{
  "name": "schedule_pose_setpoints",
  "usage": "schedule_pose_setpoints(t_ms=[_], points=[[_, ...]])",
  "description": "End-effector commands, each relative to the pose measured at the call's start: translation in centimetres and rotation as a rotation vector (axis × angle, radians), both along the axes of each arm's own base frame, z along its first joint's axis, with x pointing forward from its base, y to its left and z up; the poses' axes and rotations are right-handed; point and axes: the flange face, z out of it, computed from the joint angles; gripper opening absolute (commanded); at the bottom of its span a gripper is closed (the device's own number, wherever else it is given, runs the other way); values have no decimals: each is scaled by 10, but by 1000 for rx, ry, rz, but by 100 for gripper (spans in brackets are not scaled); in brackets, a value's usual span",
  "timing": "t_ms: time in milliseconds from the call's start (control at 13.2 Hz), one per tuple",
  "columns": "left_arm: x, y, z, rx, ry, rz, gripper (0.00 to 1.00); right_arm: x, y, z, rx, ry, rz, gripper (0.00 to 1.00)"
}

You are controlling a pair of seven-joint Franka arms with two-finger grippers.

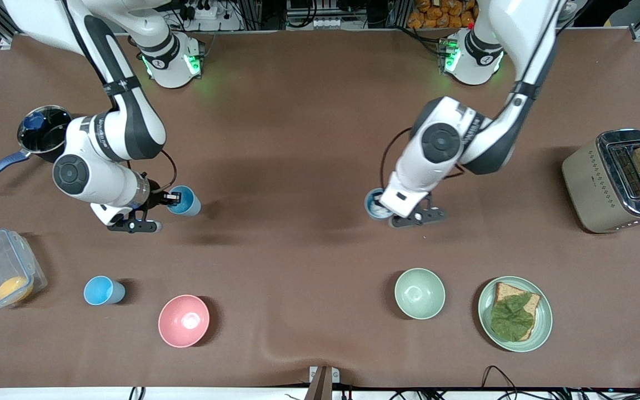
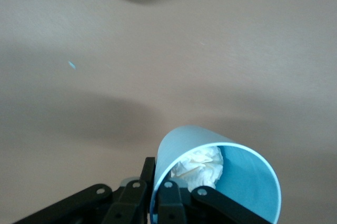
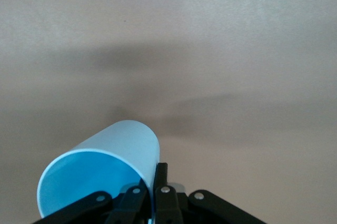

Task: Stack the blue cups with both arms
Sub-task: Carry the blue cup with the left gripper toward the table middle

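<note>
Blue cups: I am counting three light-blue tumblers, one in each of my hands and one standing alone on the desk (image 1: 309, 139).
Right fingers (image 1: 171, 196): I am pinching the rim of a blue cup (image 1: 184, 200), one finger inside the mouth and one outside; the right wrist view shows this cup (image 3: 100, 174) with nothing inside.
Left fingers (image 1: 382, 210): I am clamping the wall of a second blue cup (image 1: 374, 203) over the middle of the desk; in the left wrist view this cup (image 2: 218, 179) is carrying crumpled white paper (image 2: 199, 166).
Third blue cup (image 1: 103, 290): it is standing upright near the front camera, between the clear plastic box (image 1: 1, 275) and the pink bowl (image 1: 184, 320).
Bowls: I am seeing two, the pink one and a pale green bowl (image 1: 419, 293).
Around: a green plate (image 1: 542, 325) with bread and a leaf, a toaster (image 1: 614, 180), a saucepan (image 1: 42, 132).
</note>
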Motion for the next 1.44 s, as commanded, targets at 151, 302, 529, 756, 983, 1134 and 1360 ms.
schedule_pose_setpoints(t_ms=[151, 302, 529, 756, 983, 1134, 1360], points=[[-26, -114, -42, -34, 80, 209, 0, 2, -27, -2, 10, 6, 12, 0], [-46, -156, -48, -63, 75, 239, 0, 2, -27, -3, 10, 8, 12, 0], [-74, -187, -69, -72, 69, 221, 0, 1, -26, -5, 9, 12, 13, 0], [-89, -200, -88, -36, 48, 232, 0, 1, -23, -4, 8, 12, 11, 0], [-94, -211, -95, -65, 9, 220, 0, 1, -19, -3, 8, 11, 7, 0], [-101, -216, -99, -48, -22, 203, 0, 1, -19, -3, 9, 11, 7, 0], [-101, -217, -96, -36, -47, 194, 100, 2, -16, -1, 15, 11, 3, 0]])
